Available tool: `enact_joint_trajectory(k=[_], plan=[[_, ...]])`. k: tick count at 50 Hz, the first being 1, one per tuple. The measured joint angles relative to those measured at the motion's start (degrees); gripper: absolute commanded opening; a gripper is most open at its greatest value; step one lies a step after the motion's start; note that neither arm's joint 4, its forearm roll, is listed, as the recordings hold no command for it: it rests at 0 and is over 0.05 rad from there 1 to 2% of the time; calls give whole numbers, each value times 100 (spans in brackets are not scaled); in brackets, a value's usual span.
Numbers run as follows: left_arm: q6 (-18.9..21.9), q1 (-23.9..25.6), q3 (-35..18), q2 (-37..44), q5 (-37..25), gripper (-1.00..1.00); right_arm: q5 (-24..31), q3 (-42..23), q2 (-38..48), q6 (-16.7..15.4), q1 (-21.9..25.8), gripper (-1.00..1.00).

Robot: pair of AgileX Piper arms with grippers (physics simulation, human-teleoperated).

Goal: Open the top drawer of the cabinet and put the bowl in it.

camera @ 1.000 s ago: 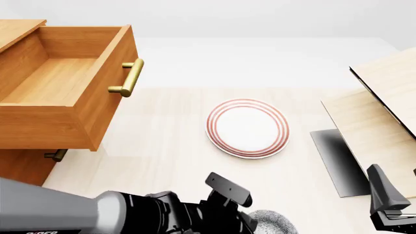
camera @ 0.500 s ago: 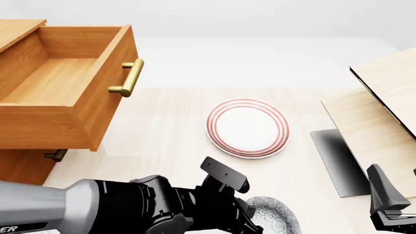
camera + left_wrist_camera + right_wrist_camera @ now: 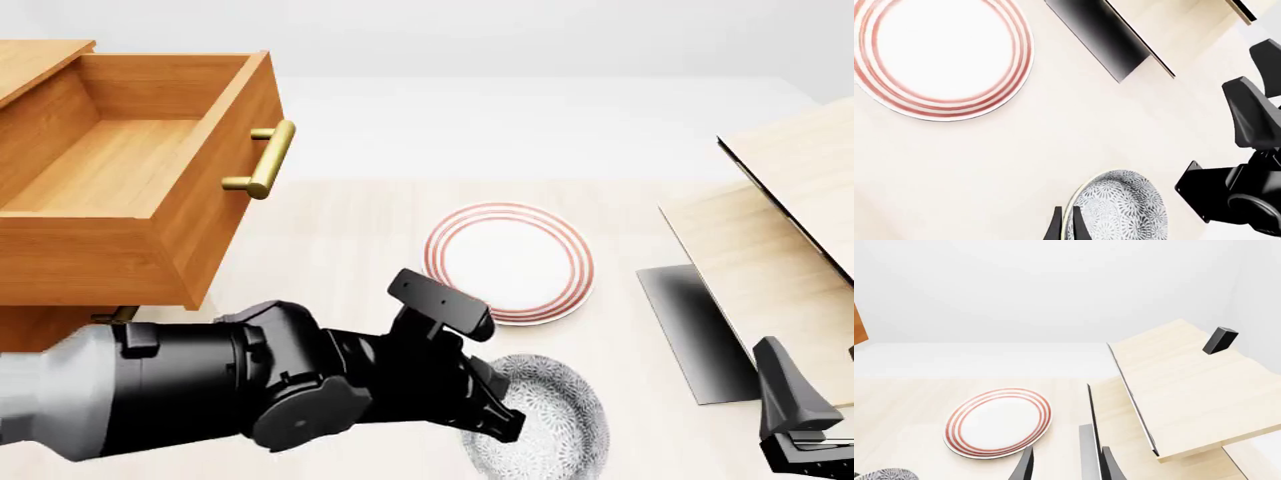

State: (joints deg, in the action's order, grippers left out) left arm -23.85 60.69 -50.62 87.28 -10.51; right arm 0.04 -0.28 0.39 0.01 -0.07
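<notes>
The cabinet (image 3: 47, 345) stands at the far left with its top drawer (image 3: 127, 165) pulled out and nothing inside it. The speckled bowl (image 3: 554, 425) hangs near the table's front edge, just short of the plate. My left gripper (image 3: 505, 425) is shut on its left rim. In the left wrist view the two fingers (image 3: 1056, 227) pinch the bowl (image 3: 1121, 210) rim between them. My right gripper (image 3: 1066, 465) stands open at the front right with nothing between its fingers. The bowl (image 3: 884, 474) just shows at that view's corner.
A white plate with red rings (image 3: 507, 262) lies in the middle of the table. A pale light-wood structure with black edges (image 3: 787, 200) fills the right side. The drawer's brass handle (image 3: 267, 158) juts out toward the plate. A lower drawer's handle (image 3: 114, 318) peeks out beneath.
My left arm has pushed forward and left with the bowl, which has come further into view and nearer the plate. The right arm has not moved.
</notes>
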Motion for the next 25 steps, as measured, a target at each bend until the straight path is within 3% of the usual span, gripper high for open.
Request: enact_joint_trajectory(k=[25], plan=[[385,-601,-701,-581,-1144,-100,0,0,0,0,0,100]])
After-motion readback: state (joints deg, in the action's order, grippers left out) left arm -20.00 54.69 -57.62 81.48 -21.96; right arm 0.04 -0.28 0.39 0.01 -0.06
